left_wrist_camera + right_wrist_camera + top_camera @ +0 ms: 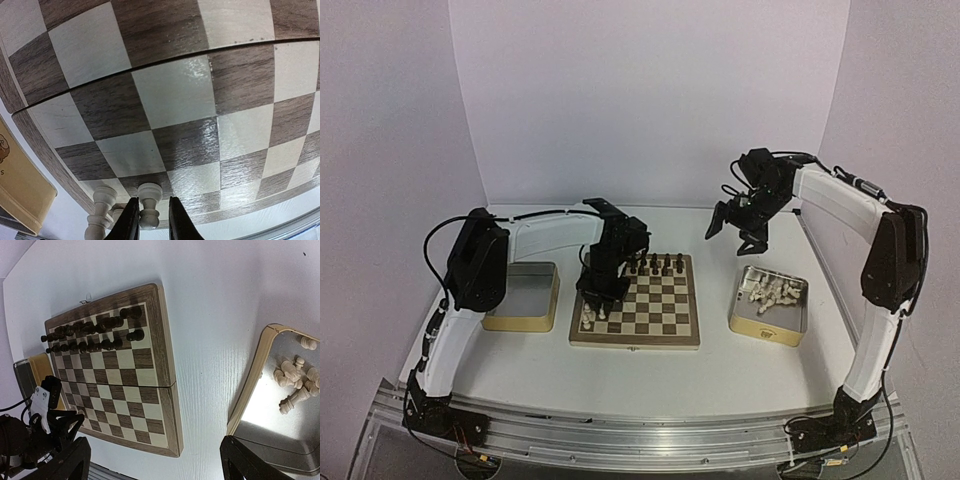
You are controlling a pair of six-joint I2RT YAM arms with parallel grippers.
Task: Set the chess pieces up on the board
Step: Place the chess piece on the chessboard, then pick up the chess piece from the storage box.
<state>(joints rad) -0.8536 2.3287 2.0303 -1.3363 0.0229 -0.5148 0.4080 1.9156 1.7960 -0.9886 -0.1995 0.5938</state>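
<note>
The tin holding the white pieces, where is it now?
In the top view, the tin sits on the right side, just right of the board, not touching it.

Left gripper [595,300] low on the board [650,312]
You have it at the near-left corner; right gripper [740,235] hovers near the tin [765,330].

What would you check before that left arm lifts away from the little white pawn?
1. Pawn upright on the board: ok.
2. Left gripper fingers not clamping the pawn: ok; a gap shows beside one finger.
3. Neighbouring cream pieces clear of the fingers: cannot tell; they stand very close.
4. Right gripper open and empty: ok.
5. Spare pieces waiting in the tin: ok; several lie there.
</note>
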